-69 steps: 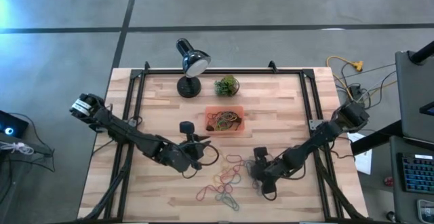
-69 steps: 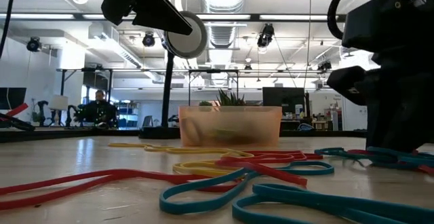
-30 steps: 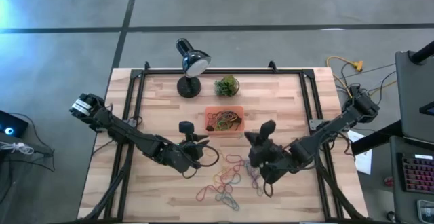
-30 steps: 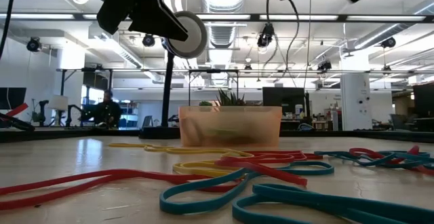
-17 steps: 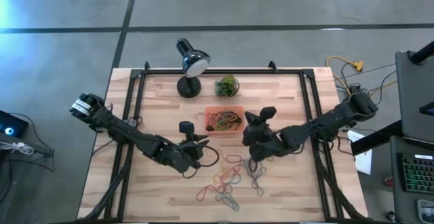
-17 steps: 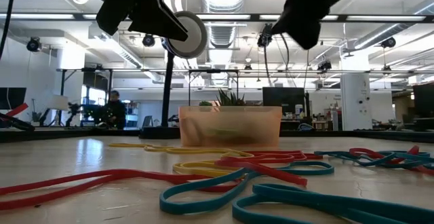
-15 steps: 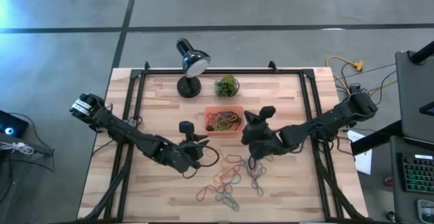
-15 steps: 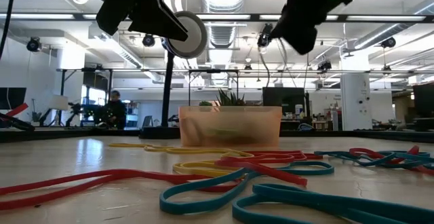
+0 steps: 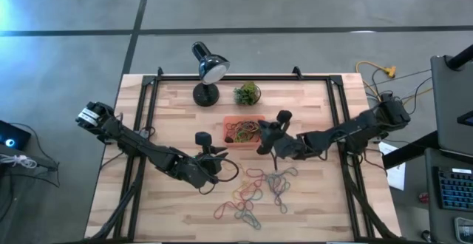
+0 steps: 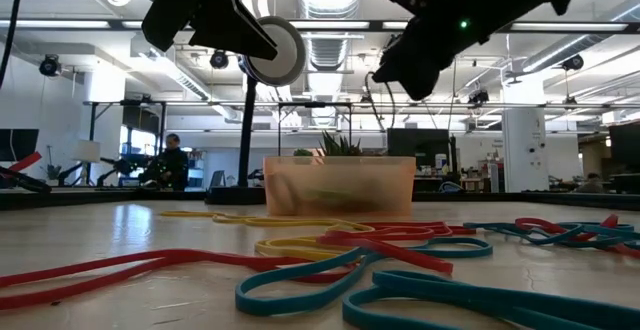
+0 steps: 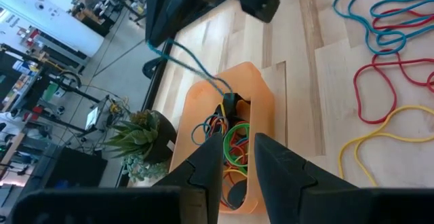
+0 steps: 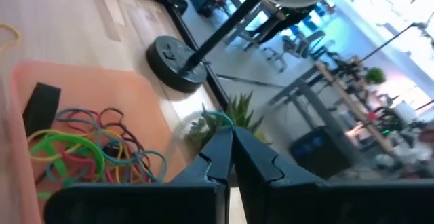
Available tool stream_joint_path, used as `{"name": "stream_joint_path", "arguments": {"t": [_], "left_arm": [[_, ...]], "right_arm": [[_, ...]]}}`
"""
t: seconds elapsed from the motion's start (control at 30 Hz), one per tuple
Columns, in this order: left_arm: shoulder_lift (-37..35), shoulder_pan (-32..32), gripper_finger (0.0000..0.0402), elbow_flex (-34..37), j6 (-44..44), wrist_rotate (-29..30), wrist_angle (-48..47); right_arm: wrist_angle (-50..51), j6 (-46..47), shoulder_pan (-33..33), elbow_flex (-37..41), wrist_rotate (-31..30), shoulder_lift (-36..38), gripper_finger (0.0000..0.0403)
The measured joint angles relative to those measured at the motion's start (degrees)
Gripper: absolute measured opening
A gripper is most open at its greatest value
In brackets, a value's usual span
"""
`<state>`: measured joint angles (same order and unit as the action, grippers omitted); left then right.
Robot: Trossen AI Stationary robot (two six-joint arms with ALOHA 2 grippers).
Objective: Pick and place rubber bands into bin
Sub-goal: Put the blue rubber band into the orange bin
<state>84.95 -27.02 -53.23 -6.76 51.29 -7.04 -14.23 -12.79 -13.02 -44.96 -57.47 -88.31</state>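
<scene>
My right gripper [image 12: 227,137] pinched on a teal rubber band [image 11: 193,64] above the bin [image 9: 229,141], strand visible in wrist and low views, my left gripper [image 9: 219,155] parted, empty, beside loose rubber bands [image 9: 255,188].

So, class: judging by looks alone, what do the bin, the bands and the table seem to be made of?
Bin: likely plastic, translucent orange; its contents show dimly through the wall.
Bands: probably rubber; thin, matte, coloured loops lying limp in loose curves.
Table: looks like wood; pale strips with visible grain, jointed like butcher block, lightly glossy.
</scene>
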Motion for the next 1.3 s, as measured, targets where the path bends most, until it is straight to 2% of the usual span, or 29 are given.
{"name": "stream_joint_path", "arguments": {"t": [0.17,0.3,0.4,0.8,0.97,1.1,1.23,1.3], "left_arm": [[0.0,0.0,0.007,0.0,0.0,-0.02,0.04],[-0.02,0.01,0.007,0.0,0.02,-0.02,0.03],[-0.02,0.01,0.007,0.02,0.04,-0.02,0.06],[-0.02,-0.01,0.007,0.07,0.29,-0.02,0.02],[-0.02,0.0,0.007,0.09,0.36,-0.04,0.02],[0.09,0.0,0.007,0.13,0.39,-0.09,0.04],[0.11,0.0,0.007,0.15,0.46,-0.11,0.05],[0.13,-0.01,0.007,0.15,0.48,-0.11,0.04]], "right_arm": [[-0.88,1.72,2.52,0.09,0.98,-1.49,0.0009],[-0.98,3.33,4.04,0.09,5.15,-2.8,0.0009],[-1.16,4.79,4.57,0.09,5.55,-3.61,0.0011],[-1.09,5.31,4.83,0.07,6.55,-3.68,0.0073],[-1.1,4.89,4.79,0.07,7.26,-3.67,0.0081],[-0.9,5.94,5.3,0.07,13.59,-3.67,0.008],[3.03,11.99,7.5,-0.47,21.35,-3.63,0.0087],[4.49,13.46,8.25,-0.62,23.06,-3.63,0.0091]]}}
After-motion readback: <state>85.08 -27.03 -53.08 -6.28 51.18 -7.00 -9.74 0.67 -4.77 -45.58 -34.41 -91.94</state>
